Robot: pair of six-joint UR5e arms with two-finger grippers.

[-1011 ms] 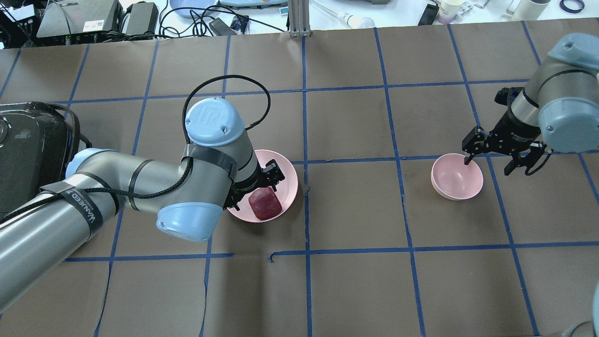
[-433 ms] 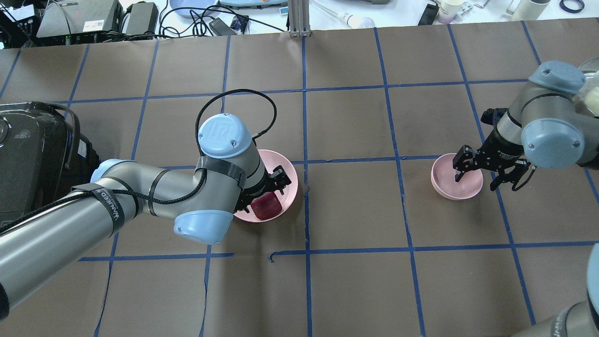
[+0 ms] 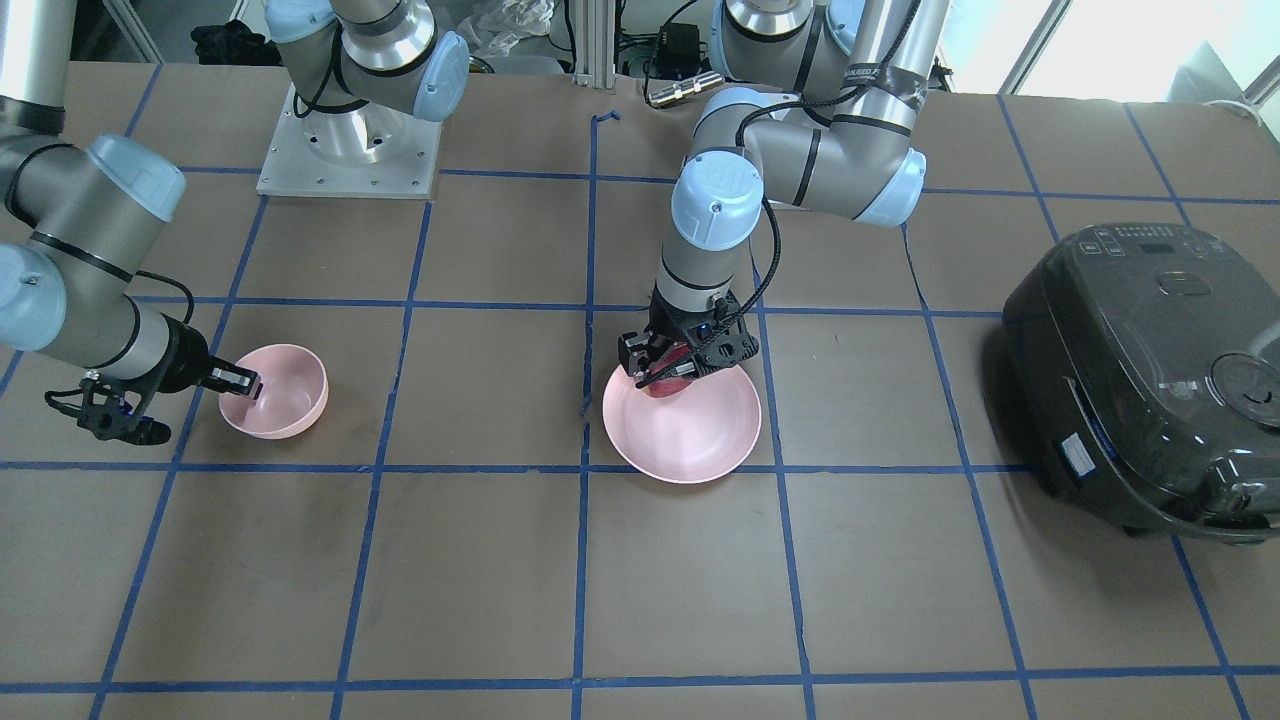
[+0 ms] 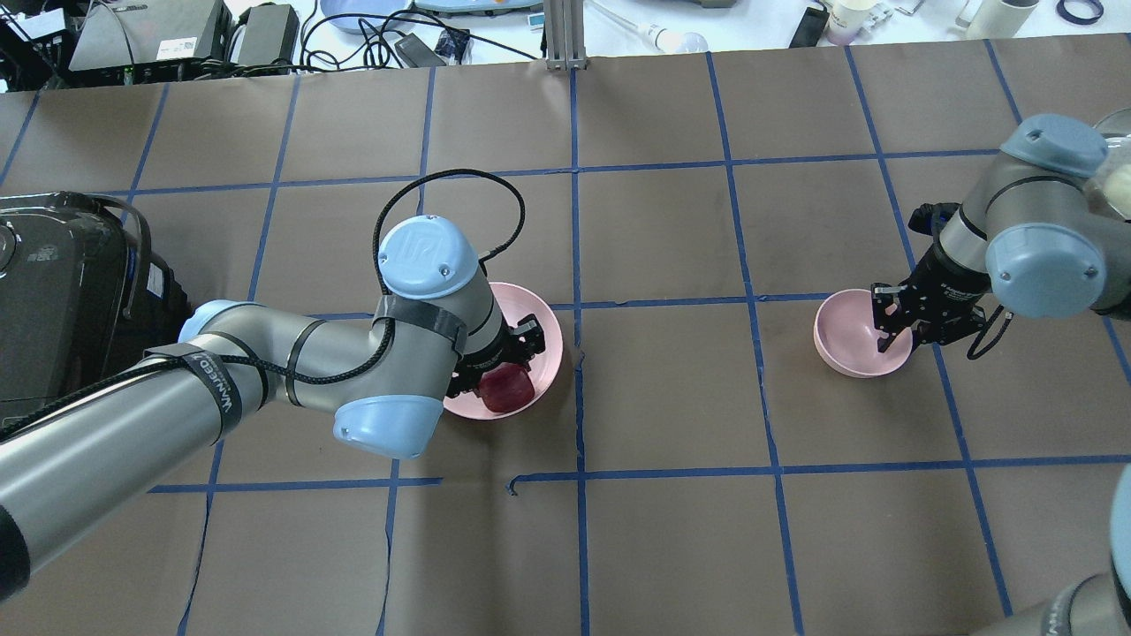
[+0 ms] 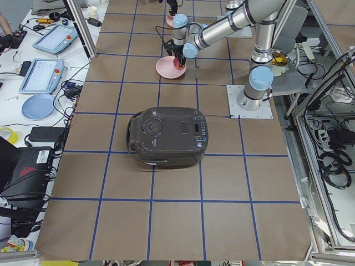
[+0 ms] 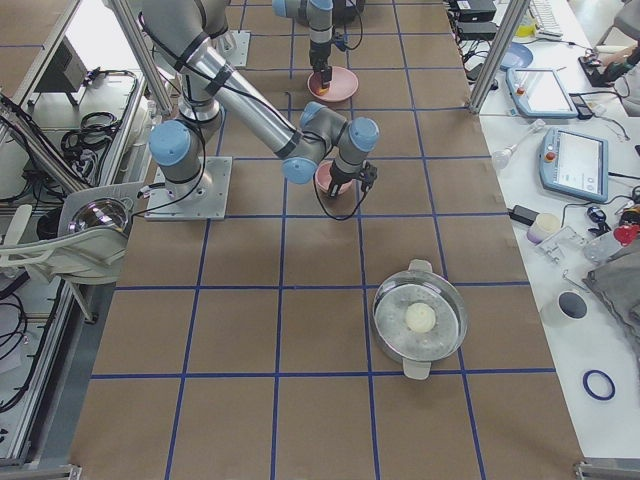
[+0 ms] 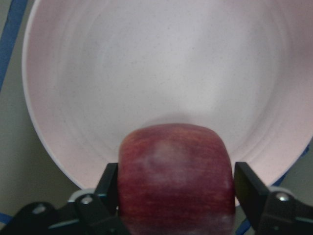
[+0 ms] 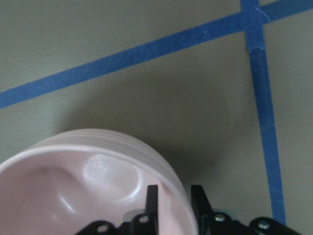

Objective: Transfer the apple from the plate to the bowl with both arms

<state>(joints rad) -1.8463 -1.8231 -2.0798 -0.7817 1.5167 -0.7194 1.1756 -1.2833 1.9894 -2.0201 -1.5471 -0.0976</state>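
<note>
The dark red apple [image 4: 505, 390] lies at the near edge of the wide pink plate [image 4: 546, 340], left of the table's middle. My left gripper [image 4: 495, 362] is down in the plate with a finger against each side of the apple [image 7: 176, 176], shut on it; the apple rests on the plate [image 7: 146, 73]. The small deep pink bowl [image 4: 844, 340] stands at the right. My right gripper [image 4: 892, 340] is closing on the bowl's right rim, one finger [image 8: 152, 200] inside the bowl [image 8: 73, 186] and one outside. In the front view the plate [image 3: 690, 440] and the bowl [image 3: 290, 385] stand apart.
A black rice cooker [image 4: 53, 291] sits at the table's left end, behind my left arm. A steel pot [image 6: 420, 320] holding a white ball stands beyond the bowl at the right end. Blue tape lines grid the brown table cover.
My left gripper came down around the apple and closed on it. My right gripper moved down to the bowl and is closing from wide open onto its right rim.
</note>
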